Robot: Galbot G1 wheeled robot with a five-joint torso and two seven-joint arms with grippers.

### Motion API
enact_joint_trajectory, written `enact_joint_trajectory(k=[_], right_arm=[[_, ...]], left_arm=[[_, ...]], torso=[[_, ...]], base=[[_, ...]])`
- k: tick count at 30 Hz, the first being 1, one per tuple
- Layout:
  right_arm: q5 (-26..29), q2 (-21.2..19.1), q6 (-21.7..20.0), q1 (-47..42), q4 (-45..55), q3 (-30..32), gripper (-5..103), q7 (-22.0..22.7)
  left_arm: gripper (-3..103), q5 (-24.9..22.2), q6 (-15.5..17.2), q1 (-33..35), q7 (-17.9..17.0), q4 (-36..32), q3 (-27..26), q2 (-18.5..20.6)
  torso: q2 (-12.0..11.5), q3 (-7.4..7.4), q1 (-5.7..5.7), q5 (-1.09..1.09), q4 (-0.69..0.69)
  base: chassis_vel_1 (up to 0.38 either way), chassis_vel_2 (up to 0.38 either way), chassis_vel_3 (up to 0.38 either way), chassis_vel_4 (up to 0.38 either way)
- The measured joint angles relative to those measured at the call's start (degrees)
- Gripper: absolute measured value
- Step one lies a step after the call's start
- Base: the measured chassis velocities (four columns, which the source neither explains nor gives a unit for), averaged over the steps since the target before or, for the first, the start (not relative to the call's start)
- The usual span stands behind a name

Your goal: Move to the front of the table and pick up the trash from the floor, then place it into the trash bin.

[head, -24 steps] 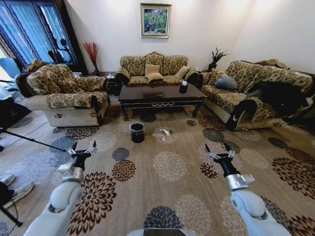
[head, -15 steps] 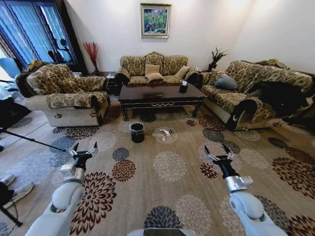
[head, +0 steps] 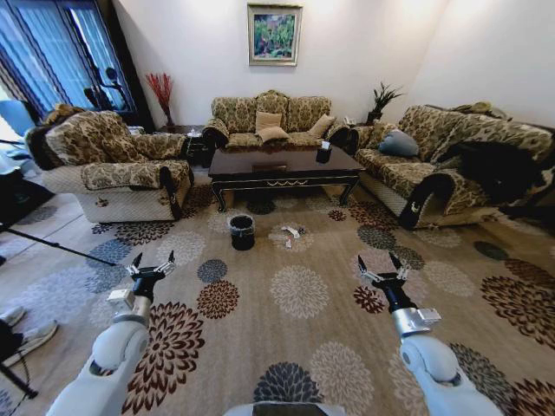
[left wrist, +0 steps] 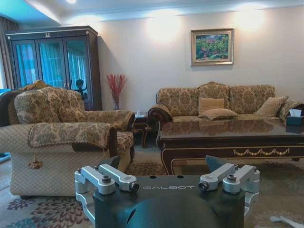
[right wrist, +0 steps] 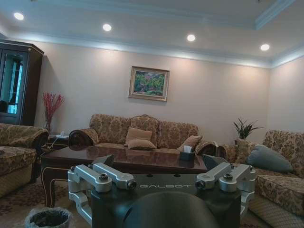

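Note:
The dark glossy table (head: 282, 169) stands ahead in the middle of the room, between the sofas. On the carpet in front of it sits the small black trash bin (head: 242, 232). Just to its right lie white scraps of trash (head: 291, 234). My left gripper (head: 151, 263) and right gripper (head: 378, 270) are both held out low over the carpet, open and with nothing in them, well short of the bin and the scraps. In the left wrist view the table (left wrist: 228, 135) lies beyond the left gripper (left wrist: 167, 185). The right wrist view has the bin (right wrist: 47, 218) beside the right gripper (right wrist: 166, 184).
A patterned armchair (head: 108, 169) stands at the left, a sofa (head: 273, 117) behind the table and a long sofa (head: 442, 165) at the right. A tripod leg (head: 52, 245) and shoes (head: 26, 325) lie at the far left. Open carpet (head: 295, 290) stretches between me and the bin.
Both arms have sunk a little in the picture and drawn slightly inward. The bin, trash and table keep nearly the same places.

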Motion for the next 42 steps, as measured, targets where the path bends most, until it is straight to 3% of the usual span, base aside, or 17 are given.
enact_joint_trajectory(k=[42], right_arm=[[-3.4, 1.8, 1.1, -2.7, -0.1, -0.5, 100, -1.3]], left_arm=[[100, 1.0, -0.2, 1.7, 0.4, -0.4, 0.4, -1.0]], torso=[[-12.0, -6.69, -5.27, 0.0, 0.0]], base=[[0.0, 0.0, 0.0, 0.0]])
